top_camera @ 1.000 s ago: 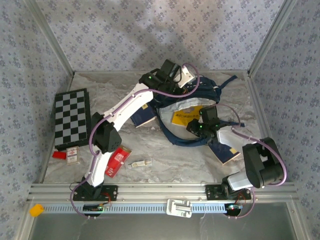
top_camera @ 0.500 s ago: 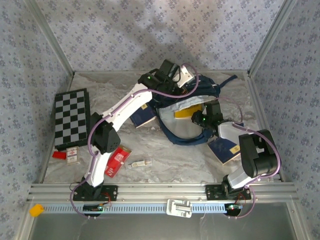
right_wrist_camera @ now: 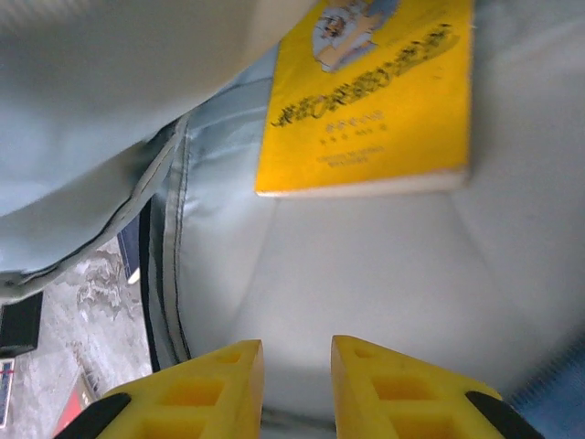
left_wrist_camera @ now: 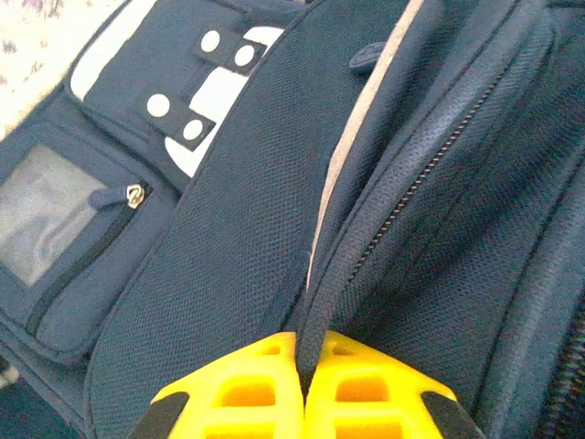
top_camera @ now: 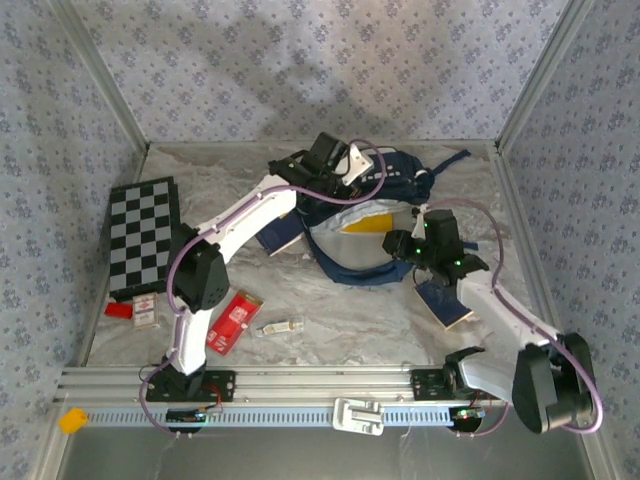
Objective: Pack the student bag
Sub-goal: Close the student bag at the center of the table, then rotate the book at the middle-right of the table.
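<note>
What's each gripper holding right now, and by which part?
The left gripper is shut on the student bag, pinching a fabric edge beside the zipper. The right gripper holds nothing: it is open inside the bag, short of the yellow book.

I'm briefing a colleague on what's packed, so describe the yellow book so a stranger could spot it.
Find the big navy student bag lying open at the back of the table. On its pale lining inside lies the yellow book, just ahead of the right hand. Its bright yellow cover sets it apart from the dark blue booklets outside the bag.
</note>
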### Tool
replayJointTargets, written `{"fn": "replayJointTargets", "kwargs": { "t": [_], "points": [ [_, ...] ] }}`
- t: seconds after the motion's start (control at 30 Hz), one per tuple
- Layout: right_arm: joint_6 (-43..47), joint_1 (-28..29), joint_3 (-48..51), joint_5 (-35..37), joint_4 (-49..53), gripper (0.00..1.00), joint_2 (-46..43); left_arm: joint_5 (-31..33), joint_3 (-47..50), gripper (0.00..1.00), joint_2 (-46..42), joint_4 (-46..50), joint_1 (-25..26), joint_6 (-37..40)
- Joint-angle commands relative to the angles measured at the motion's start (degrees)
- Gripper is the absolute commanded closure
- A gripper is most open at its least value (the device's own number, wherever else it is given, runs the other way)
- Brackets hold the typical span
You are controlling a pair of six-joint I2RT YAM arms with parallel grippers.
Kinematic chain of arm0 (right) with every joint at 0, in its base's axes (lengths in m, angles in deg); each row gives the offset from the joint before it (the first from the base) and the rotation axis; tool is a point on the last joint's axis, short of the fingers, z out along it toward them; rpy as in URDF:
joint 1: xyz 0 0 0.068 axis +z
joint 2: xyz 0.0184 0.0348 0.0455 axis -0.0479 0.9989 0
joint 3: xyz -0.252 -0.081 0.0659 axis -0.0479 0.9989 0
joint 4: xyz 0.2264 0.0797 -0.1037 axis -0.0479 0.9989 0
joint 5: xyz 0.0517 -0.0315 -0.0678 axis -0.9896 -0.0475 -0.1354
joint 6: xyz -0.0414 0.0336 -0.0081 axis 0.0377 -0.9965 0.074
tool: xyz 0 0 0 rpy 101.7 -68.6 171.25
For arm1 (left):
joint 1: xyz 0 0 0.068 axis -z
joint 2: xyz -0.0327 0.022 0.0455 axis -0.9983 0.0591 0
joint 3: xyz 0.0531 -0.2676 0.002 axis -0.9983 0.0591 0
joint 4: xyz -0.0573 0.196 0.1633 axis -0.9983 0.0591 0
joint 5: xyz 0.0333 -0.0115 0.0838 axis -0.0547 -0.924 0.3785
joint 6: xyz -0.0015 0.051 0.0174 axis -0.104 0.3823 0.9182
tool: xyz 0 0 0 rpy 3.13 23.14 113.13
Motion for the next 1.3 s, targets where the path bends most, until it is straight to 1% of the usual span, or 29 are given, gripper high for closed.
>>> {"fn": "replayJointTargets", "kwargs": {
  "t": [0.0, 0.07, 0.13, 0.23, 0.27, 0.3, 0.33, 0.4, 0.43, 0.47, 0.5, 0.53, 0.57, 0.63, 0.67, 0.8, 0.9, 0.97, 1.07, 1.13, 1.27],
  "points": [
    [-0.9, -1.3, -2.0, 0.9, 15.3, 0.72, -3.4, 7.0, 5.6, 1.0, -5.5, -1.2, -3.3, -2.0],
    [-1.9, -3.2, -2.0, 0.3, 19.7, 0.7, -5.4, 7.6, 9.5, 1.0, -7.4, -2.8, -3.9, -1.6],
    [-3.9, -6.2, -2.0, -0.6, 23.8, 0.67, -7.0, 5.9, 10.3, 1.0, -8.1, -1.8, -4.1, -2.0],
    [-4.4, -11.6, -1.9, 0.9, 29.0, 0.61, -9.9, 2.6, 11.8, 1.0, -9.2, -2.1, -2.9, -3.5],
    [-4.7, -13.1, -1.5, 1.2, 30.2, 0.58, -11.2, 1.7, 12.4, 0.9, -9.5, -2.5, -2.1, -3.4],
    [-5.2, -14.5, -1.3, 1.6, 31.3, 0.54, -12.3, 0.9, 12.5, 0.76, -9.6, -2.4, -1.0, -3.3],
    [-5.7, -15.7, -1.3, 2.8, 32.6, 0.49, -13.3, 0.4, 12.3, 0.7, -9.6, -2.3, 0.1, -3.7],
    [-6.5, -19.2, -0.7, 5.6, 35.4, 0.41, -15.2, -0.5, 11.5, 0.63, -9.8, -2.3, 2.9, -6.7],
    [-6.6, -21.1, -0.4, 6.2, 36.3, 0.38, -15.7, -1.5, 11.7, 0.58, -10.1, -2.9, 3.9, -8.2],
    [-7.1, -23.2, 0.0, 6.9, 37.4, 0.36, -16.2, -2.4, 12.5, 0.53, -10.6, -4.4, 4.9, -10.3],
    [-7.2, -25.2, 0.5, 7.3, 37.7, 0.34, -16.6, -2.3, 13.8, 0.51, -11.1, -6.8, 5.9, -13.5],
    [-7.2, -26.6, 0.9, 7.8, 37.8, 0.32, -16.8, -2.4, 14.8, 0.51, -11.3, -8.9, 6.6, -17.1],
    [-7.3, -28.2, 1.2, 9.1, 38.1, 0.3, -16.8, -4.3, 15.6, 0.5, -10.9, -11.0, 7.3, -21.0],
    [-7.4, -30.9, 1.9, 10.6, 38.4, 0.27, -16.8, -8.6, 16.2, 0.48, -9.1, -14.7, 8.4, -26.4],
    [-7.6, -32.1, 2.4, 11.0, 37.7, 0.25, -16.6, -9.3, 16.2, 0.48, -7.6, -15.6, 9.2, -28.9],
    [-6.9, -36.3, 4.5, 12.5, 35.8, 0.21, -15.5, -10.5, 15.8, 0.48, -2.3, -18.5, 11.3, -36.0],
    [-6.1, -39.0, 6.9, 10.3, 32.9, 0.2, -14.6, -11.2, 17.8, 0.48, 0.3, -24.1, 12.4, -42.0],
    [-5.7, -40.2, 8.1, 9.6, 31.6, 0.19, -13.8, -12.1, 17.2, 0.48, 2.8, -25.7, 12.9, -45.4],
    [-5.4, -41.6, 9.3, 8.3, 29.4, 0.19, -12.0, -14.1, 15.6, 0.48, 6.7, -28.1, 14.4, -48.7],
    [-5.1, -42.2, 9.8, 6.9, 27.6, 0.18, -10.7, -13.8, 13.9, 0.48, 8.9, -28.1, 15.6, -49.1],
    [-4.1, -42.5, 10.1, 6.8, 24.4, 0.18, -8.0, -13.3, 10.8, 0.48, 12.8, -28.2, 17.3, -50.4]
  ]
}}
